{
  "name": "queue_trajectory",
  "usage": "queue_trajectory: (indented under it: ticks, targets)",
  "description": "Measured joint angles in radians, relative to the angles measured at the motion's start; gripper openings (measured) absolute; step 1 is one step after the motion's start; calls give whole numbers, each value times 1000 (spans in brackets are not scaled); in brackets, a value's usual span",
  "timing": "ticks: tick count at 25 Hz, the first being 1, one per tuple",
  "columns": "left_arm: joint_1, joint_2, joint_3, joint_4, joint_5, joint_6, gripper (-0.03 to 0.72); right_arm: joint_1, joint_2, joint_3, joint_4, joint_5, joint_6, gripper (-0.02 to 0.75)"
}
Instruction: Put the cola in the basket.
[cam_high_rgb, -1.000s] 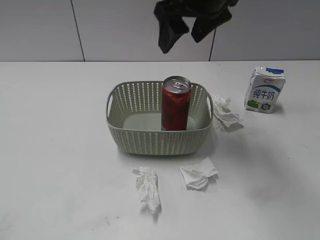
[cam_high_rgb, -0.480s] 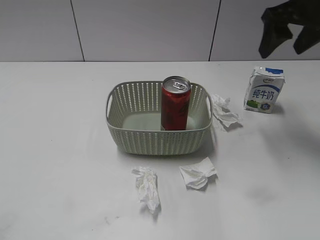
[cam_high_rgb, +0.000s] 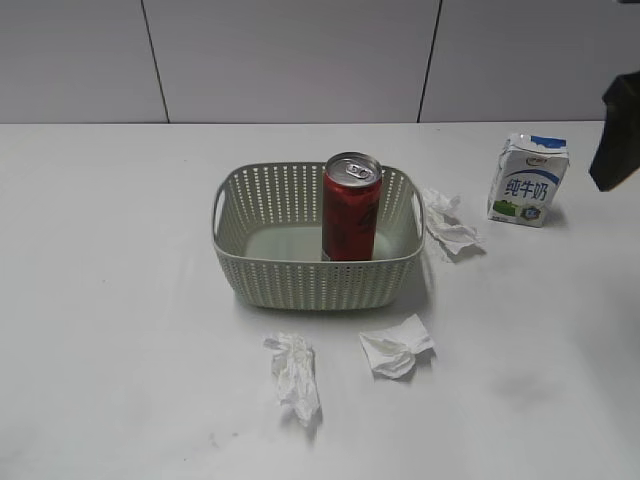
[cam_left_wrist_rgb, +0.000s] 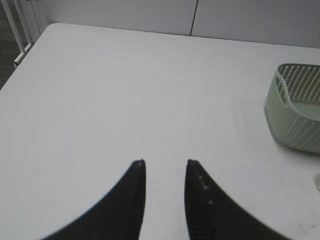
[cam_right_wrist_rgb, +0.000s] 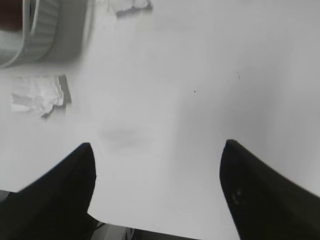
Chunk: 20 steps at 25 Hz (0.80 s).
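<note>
You've got one cola (cam_high_rgb: 350, 207) standing in one basket (cam_high_rgb: 300, 280), and that's the only can you see. One milk carton (cam_high_rgb: 528, 180) sits off to the right on the surface (cam_high_rgb: 120, 300). Count the crumpled tissues and you get three: one (cam_high_rgb: 447, 224) just beside the basket's right end, one (cam_high_rgb: 397, 347) in front of it, one (cam_high_rgb: 294, 374) further front-left. Two pincers show, one in each wrist view: left pincer (cam_left_wrist_rgb: 164, 162) and right pincer (cam_right_wrist_rgb: 157, 146).
</note>
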Motion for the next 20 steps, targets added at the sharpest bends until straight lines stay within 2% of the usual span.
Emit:
queue_trajectory:
  ticks: [10,20]
  targets:
    - [0,0,0,0,0,0,217,0,-265,324,0,-87,4,585]
    - [0,0,0,0,0,0,217,0,-432,656,0,-257,5,585]
